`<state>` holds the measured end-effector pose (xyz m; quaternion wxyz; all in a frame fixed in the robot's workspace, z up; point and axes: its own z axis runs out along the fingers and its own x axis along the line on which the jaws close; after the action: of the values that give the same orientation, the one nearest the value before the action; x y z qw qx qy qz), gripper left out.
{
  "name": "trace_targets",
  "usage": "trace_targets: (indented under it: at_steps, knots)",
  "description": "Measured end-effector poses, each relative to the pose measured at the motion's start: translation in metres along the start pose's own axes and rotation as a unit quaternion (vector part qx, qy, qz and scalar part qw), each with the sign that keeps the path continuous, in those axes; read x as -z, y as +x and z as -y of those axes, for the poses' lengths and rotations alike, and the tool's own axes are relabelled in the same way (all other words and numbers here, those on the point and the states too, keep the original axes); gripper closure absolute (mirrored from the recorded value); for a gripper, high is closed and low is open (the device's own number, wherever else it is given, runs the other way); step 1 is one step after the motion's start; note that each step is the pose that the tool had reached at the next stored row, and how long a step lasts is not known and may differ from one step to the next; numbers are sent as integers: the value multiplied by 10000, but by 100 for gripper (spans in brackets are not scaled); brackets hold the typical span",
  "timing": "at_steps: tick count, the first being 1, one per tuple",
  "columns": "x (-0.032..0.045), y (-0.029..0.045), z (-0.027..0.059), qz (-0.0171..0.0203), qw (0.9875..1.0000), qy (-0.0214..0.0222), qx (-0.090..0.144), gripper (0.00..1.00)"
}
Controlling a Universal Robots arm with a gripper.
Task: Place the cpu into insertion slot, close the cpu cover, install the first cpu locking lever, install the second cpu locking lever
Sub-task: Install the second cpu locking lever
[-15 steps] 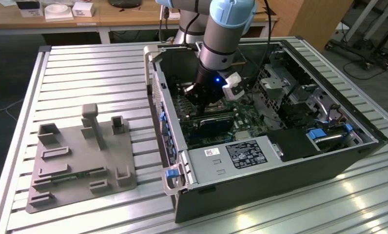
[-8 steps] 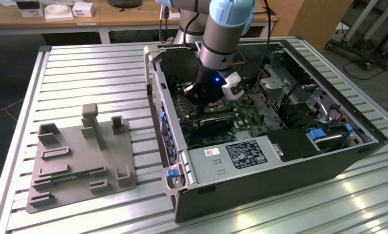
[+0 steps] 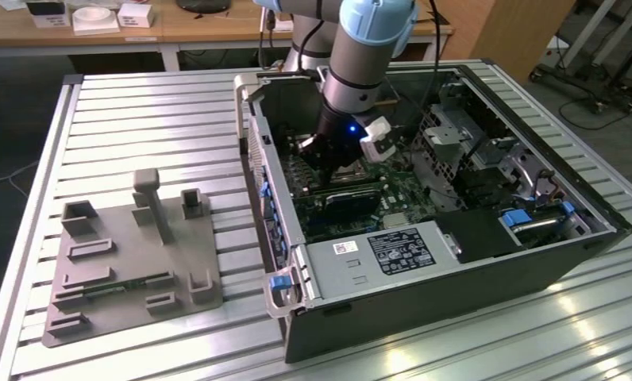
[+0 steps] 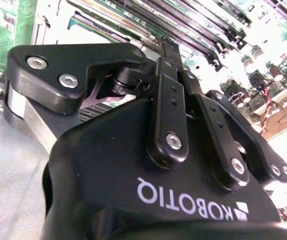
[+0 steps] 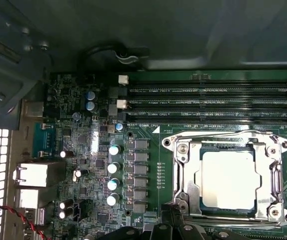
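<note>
Arm reaches down into the open computer case (image 3: 443, 238), which lies on the slatted bench (image 3: 136, 111). Tool (image 3: 321, 155) hovers low over the green circuit board (image 5: 148, 150), right at the socket edge. Chip (image 5: 229, 179) sits in the socket (image 5: 183, 200) just ahead of the tool tips, silvery face up, with the cover frame (image 5: 233, 145) lying flat around it. Memory slots (image 5: 208, 100) run further out beyond the socket. The tool is clenched shut, with nothing in it. Grey parts fixture (image 3: 131, 262) stands on the bench, well apart.
</note>
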<state>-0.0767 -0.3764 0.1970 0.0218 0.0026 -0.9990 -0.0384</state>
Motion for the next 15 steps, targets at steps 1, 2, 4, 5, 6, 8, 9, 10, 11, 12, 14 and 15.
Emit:
trace_targets:
  at_steps: [1,2,4,5,6,8,9,10,11,12,14,15]
  knots:
    - [-1,0,-3,0,10000,-9,1,90]
    - [-1,0,-4,1,10000,-18,2,90]
    - [-2,2,-7,1,10000,-33,4,90]
    - [-2,3,-7,1,10000,-37,4,90]
    - [-3,5,-7,1,10000,-43,5,90]
    - [-3,8,-7,1,10000,-51,6,90]
    - [-3,10,-7,1,10000,-55,6,90]
    - [-4,12,-7,1,10000,-60,7,90]
    - [-5,13,-7,1,10000,-64,7,90]
    - [-5,14,-7,1,10000,-67,8,90]
    - [-6,15,-6,1,10000,-68,9,90]
    - [-6,15,-5,0,10000,-60,10,90]
